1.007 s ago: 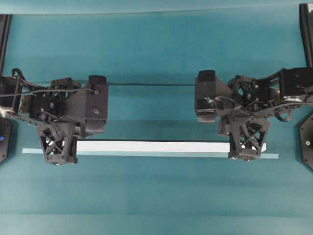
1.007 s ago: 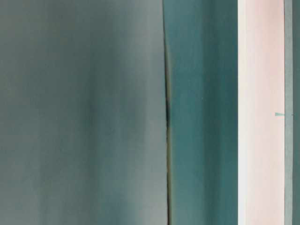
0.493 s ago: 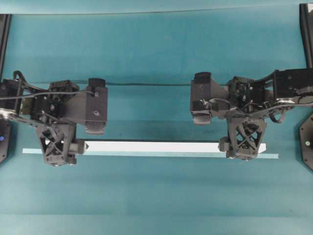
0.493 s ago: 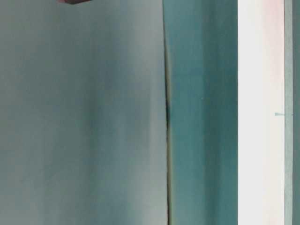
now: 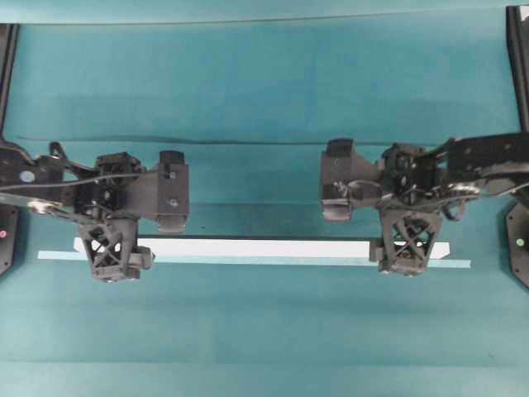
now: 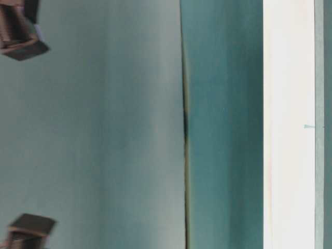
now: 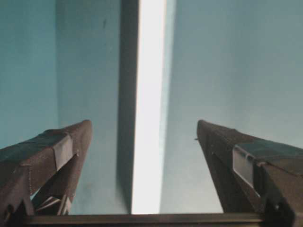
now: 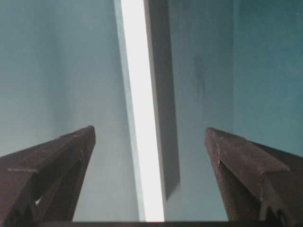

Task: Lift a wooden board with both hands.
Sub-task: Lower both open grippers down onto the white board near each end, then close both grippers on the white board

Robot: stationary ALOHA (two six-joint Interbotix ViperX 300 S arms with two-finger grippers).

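While our left gripper (image 5: 111, 260) and right gripper (image 5: 407, 255) hang spread wide, holding nothing, the wooden board (image 5: 256, 247) lies flat between them beside a pale teal strip (image 5: 248, 260) on the teal table (image 5: 264, 331).

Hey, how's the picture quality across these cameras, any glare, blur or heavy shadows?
Overhead view: sharp, evenly lit, the wooden board casting a dark shadow along its upper edge. Table-level view: soft and out of focus, the board a washed-out pale band. Left wrist view: the board glares to blown-out white, the fingers blurred up close. Right wrist view: same glare, with a broad shadow beside the board.
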